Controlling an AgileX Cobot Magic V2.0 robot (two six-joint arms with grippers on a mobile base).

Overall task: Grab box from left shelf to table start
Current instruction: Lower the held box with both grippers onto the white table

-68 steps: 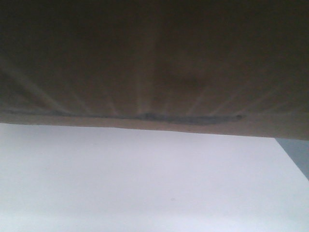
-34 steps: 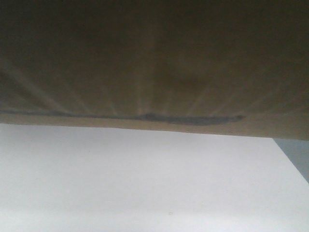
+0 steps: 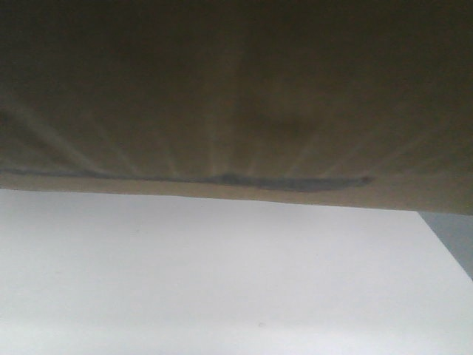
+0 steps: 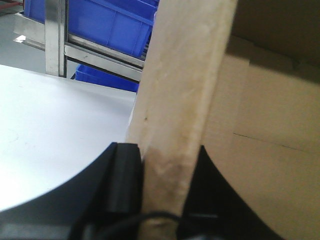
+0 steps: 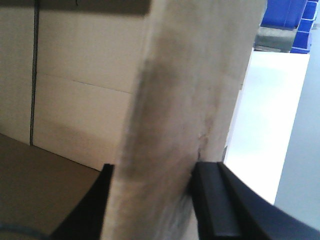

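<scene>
The brown cardboard box (image 3: 236,96) fills the top half of the front view, its bottom hanging over the white table (image 3: 222,274); its black printed panel is hidden. My left gripper (image 4: 167,157) is shut on an upright cardboard wall of the box (image 4: 185,75), one black finger (image 4: 125,172) on each side. My right gripper (image 5: 155,172) is shut on the opposite wall (image 5: 190,75) in the same way. The table also shows beside the box in the left wrist view (image 4: 50,125) and the right wrist view (image 5: 265,110). The roller shelf is out of view.
Blue plastic bins (image 4: 110,25) sit in a metal frame (image 4: 55,37) beyond the table's far edge. More blue bins (image 5: 285,12) show in the right wrist view. Grey floor (image 3: 452,237) lies past the table's right edge.
The box's lower edge stayed at the same height. Both grippers keep their hold.
</scene>
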